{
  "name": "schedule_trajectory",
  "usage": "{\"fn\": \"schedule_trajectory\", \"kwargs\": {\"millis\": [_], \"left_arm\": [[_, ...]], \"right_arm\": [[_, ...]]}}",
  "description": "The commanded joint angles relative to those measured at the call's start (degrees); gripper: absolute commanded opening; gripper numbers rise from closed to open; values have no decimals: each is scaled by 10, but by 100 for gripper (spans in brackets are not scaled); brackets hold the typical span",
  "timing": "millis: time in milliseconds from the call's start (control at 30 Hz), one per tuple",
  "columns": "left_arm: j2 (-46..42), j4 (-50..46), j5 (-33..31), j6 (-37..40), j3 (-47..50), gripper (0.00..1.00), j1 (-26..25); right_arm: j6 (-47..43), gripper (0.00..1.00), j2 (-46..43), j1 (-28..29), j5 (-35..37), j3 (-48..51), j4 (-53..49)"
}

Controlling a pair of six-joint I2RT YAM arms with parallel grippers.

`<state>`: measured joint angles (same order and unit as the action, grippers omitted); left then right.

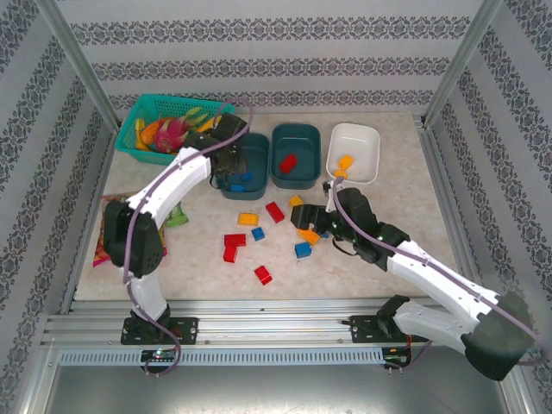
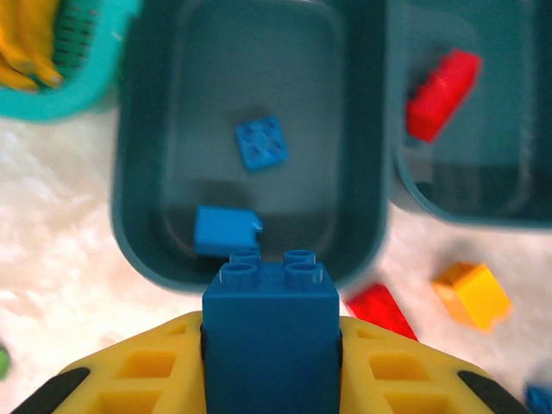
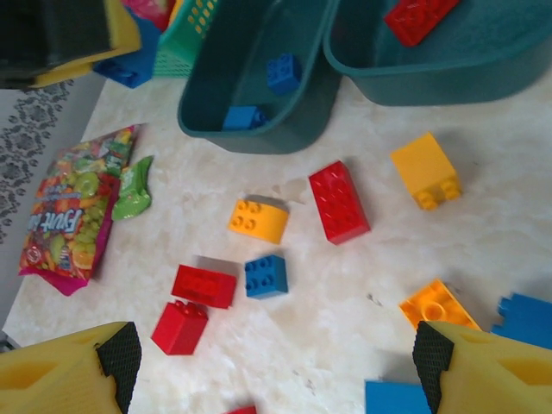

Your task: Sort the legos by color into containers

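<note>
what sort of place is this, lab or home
Most likely a staged robot test cell: an aluminium frame boxes in the table, patterned backdrop panels stand as walls, and the left arm and right arm bolt to a rail.

A robot lab test cell: aluminium posts (image 1: 86,78) and patterned wallpaper panels (image 1: 276,34) enclose a marbled surface (image 1: 405,207), with arms (image 1: 431,276) bolted to a rail (image 1: 276,326).

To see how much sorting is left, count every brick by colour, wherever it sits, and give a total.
Blue bricks: 6 (2 in the left teal tub, 1 in the left gripper, 3 on the table)
Red bricks: 5 (1 in the middle tub, 4 on the table)
Orange bricks: 5 (2 in the white tub, 3 on the table)
Total: 16
</note>
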<state>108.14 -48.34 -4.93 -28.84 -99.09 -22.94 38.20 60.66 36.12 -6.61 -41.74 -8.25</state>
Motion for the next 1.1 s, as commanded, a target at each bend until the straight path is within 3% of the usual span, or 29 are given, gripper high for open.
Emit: {"fn": "schedule_trajectory", "kwargs": {"millis": [0,200,533,833,1067], "left_arm": [[69,-65,12,33,-56,29,12],[182,-130,-12,42,-159,29,16],[238,-140,-23,30,-167,35,17],[214,-144,-16,24,-198,59,17],[132,-153,-8,0,-241,67,16]], "right_arm": [[-9,85,31,-9,-22,-48,45],[26,85,87,-41,-25,-101,28],[82,85,142,-69,-65,-146,72],[67,85,144,-70,-67,-154,59],[23,84,118,-69,-49,-147,21]]}}
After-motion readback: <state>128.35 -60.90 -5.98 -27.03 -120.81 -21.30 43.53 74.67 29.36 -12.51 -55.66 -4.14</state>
